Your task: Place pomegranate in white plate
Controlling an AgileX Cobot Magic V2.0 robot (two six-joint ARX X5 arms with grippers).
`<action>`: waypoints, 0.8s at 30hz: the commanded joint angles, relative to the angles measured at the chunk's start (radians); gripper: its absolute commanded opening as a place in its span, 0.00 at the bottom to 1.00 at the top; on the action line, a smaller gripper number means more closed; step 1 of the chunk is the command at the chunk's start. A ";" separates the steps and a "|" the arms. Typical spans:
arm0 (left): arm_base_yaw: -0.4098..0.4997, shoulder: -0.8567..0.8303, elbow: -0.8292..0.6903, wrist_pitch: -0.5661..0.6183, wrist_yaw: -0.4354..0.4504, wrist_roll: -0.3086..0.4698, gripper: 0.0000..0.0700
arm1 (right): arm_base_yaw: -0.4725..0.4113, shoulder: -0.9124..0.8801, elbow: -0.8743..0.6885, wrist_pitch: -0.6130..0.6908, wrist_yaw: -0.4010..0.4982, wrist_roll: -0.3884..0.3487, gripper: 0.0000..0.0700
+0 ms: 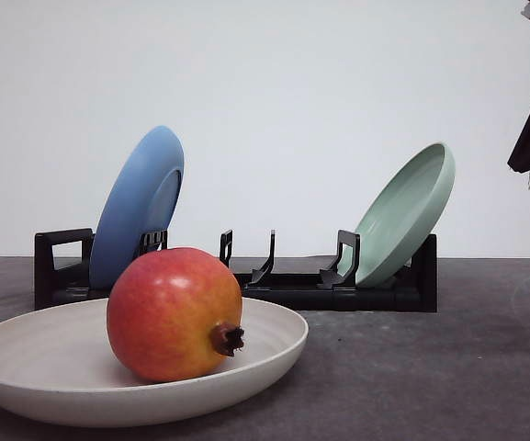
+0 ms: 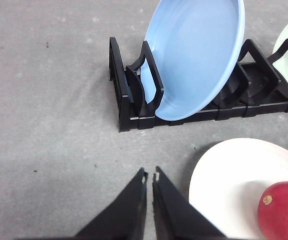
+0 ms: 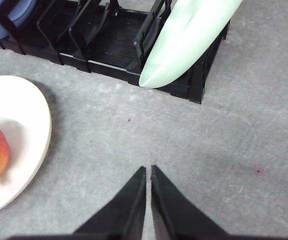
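Both grippers, left [image 2: 149, 177] and right [image 3: 148, 170], hang with fingers pressed together, empty, above bare table. Pomegranate [image 1: 174, 313] sits in the plate [image 1: 274, 347], apart from both grippers; its raised rim should stop rolling.

Even, diffuse light brightens my workspace, apparently from above. In my front view the pomegranate [image 1: 174, 314] carries a soft sheen and drops a faint shadow into the white plate [image 1: 53, 367], whose near rim looks slightly soft. My wrist views are sharp, with weak shadows beside the black rack [image 2: 134, 107].
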State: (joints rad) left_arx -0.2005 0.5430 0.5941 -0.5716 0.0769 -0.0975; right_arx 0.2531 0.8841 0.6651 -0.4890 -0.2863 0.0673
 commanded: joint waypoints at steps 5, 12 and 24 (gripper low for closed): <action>-0.001 0.004 0.005 0.012 -0.002 0.003 0.00 | 0.002 0.003 0.003 0.039 -0.001 -0.008 0.01; -0.001 0.004 0.005 0.014 -0.002 0.003 0.00 | 0.002 0.003 0.003 0.051 -0.002 -0.008 0.01; 0.124 -0.230 -0.268 0.211 -0.003 0.037 0.00 | 0.002 0.003 0.003 0.051 -0.002 -0.008 0.01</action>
State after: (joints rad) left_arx -0.0786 0.3245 0.3391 -0.3804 0.0762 -0.0704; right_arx 0.2531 0.8841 0.6651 -0.4451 -0.2864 0.0673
